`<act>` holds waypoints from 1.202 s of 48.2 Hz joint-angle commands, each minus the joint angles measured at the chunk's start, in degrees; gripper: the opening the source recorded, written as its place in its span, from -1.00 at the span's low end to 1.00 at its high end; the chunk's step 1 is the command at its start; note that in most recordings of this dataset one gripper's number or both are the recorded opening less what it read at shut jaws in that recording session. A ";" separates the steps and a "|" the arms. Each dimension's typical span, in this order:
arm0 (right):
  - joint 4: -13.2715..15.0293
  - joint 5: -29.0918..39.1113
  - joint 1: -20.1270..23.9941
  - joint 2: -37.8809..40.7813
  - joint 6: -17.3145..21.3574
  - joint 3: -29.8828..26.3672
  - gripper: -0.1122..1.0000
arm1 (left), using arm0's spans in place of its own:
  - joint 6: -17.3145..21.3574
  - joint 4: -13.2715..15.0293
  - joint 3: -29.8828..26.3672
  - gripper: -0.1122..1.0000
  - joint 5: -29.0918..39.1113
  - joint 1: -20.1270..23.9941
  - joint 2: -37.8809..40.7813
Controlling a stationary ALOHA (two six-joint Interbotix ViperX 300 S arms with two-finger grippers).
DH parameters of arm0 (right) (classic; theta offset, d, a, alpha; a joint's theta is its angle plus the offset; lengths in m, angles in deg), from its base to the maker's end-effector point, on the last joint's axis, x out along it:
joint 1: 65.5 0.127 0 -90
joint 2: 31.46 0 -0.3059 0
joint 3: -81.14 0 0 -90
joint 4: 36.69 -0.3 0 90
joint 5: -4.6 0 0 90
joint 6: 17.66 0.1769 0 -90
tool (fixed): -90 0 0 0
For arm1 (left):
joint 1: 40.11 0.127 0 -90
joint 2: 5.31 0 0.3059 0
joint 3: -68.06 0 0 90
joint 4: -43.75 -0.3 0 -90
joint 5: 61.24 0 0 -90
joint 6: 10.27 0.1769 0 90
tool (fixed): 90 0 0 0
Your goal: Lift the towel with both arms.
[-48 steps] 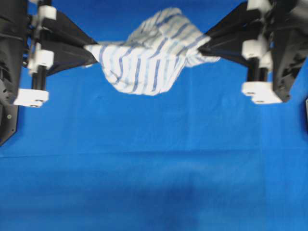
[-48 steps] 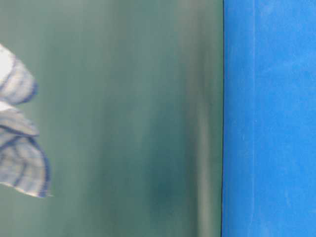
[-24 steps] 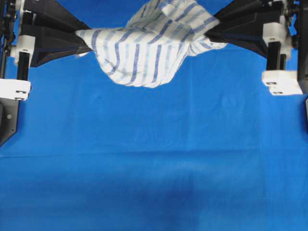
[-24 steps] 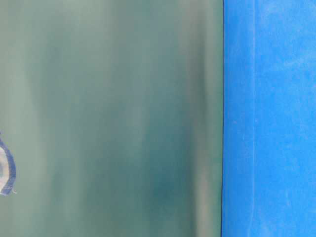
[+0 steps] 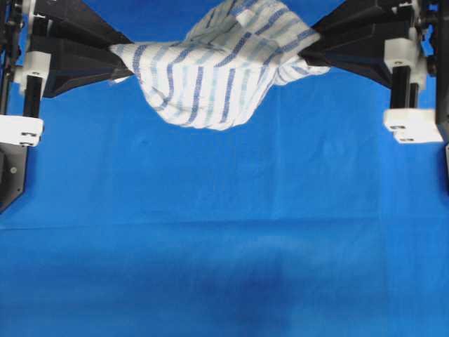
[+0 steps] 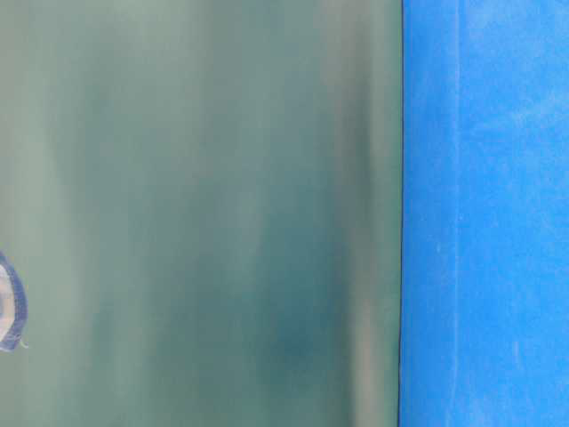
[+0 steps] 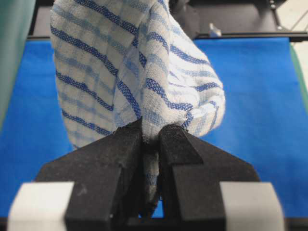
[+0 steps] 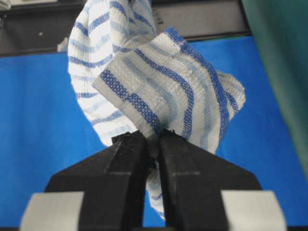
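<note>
Hanging between both arms, the towel [image 5: 214, 70] sags above the blue desk [image 5: 224, 232], off the surface. We see the left gripper [image 7: 150, 137] fingers clamped on one bunched edge, the right gripper [image 8: 153, 137] fingers pinching the opposite corner. The wrist and overhead views show cloth squeezed between pads. In the table-level view we get just a towel sliver at left against a blurry green backdrop [image 6: 204, 213].
</note>
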 commanded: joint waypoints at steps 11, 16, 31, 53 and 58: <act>1.93 -0.44 0.26 -0.88 -1.14 -0.62 0.41 | -0.18 0.00 2.99 0.59 -4.13 0.09 -3.60; 2.37 -0.44 0.26 -0.79 -1.14 -0.62 0.34 | -0.35 0.09 4.13 0.88 -4.57 0.18 -4.13; 2.37 -1.05 0.26 -0.26 -0.44 3.87 0.35 | -0.62 0.09 8.53 0.87 -6.24 0.09 -4.04; 2.29 -20.48 0.26 3.43 6.06 25.84 0.34 | -0.70 0.26 29.36 0.87 -22.76 -3.16 1.14; 2.29 -24.87 0.26 5.45 6.86 28.83 0.34 | -0.70 0.26 32.17 0.87 -25.31 -3.87 3.25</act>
